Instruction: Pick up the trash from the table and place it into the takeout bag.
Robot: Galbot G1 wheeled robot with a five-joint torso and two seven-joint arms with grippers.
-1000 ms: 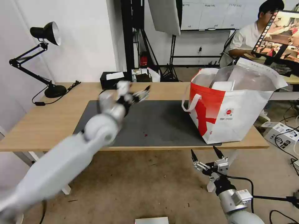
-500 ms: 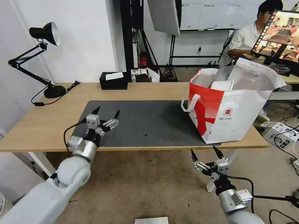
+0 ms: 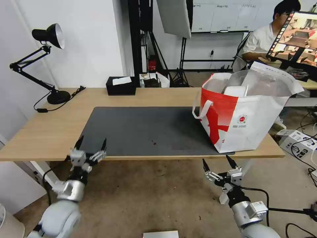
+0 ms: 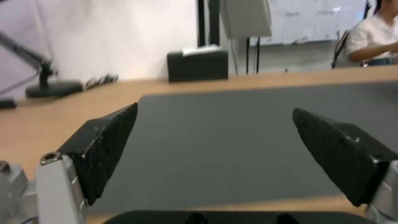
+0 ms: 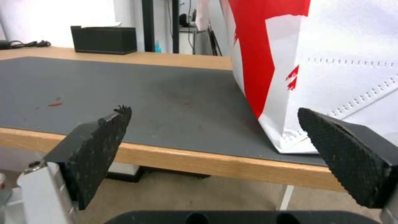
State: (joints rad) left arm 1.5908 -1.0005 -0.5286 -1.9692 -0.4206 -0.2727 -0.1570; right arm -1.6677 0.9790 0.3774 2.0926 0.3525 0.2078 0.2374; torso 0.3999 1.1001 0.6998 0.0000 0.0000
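The takeout bag (image 3: 244, 112) stands open on the right end of the table (image 3: 49, 132), partly on the dark grey mat (image 3: 148, 129). Trash lies inside it: a white container (image 3: 236, 91) and clear plastic (image 3: 261, 82) show at its open top. My left gripper (image 3: 92, 141) hangs open and holds nothing, just before the table's front edge at the mat's near left corner. Its wrist view looks across the mat (image 4: 232, 140) between the left gripper (image 4: 214, 109) fingers. My right gripper (image 3: 216, 160) is open just before the front edge, facing the bag (image 5: 331, 62); its own view shows the right gripper (image 5: 212, 110) with nothing in it.
A black tissue box (image 3: 121, 86) sits at the table's back edge and a black desk lamp (image 3: 49, 66) at the back left. A small red speck (image 3: 154, 143) marks the mat. Boxes and cables (image 3: 297, 142) lie on the floor at right.
My left arm has pulled back from over the mat, toward me and down to the table's front edge. The right arm and the bag have not moved.
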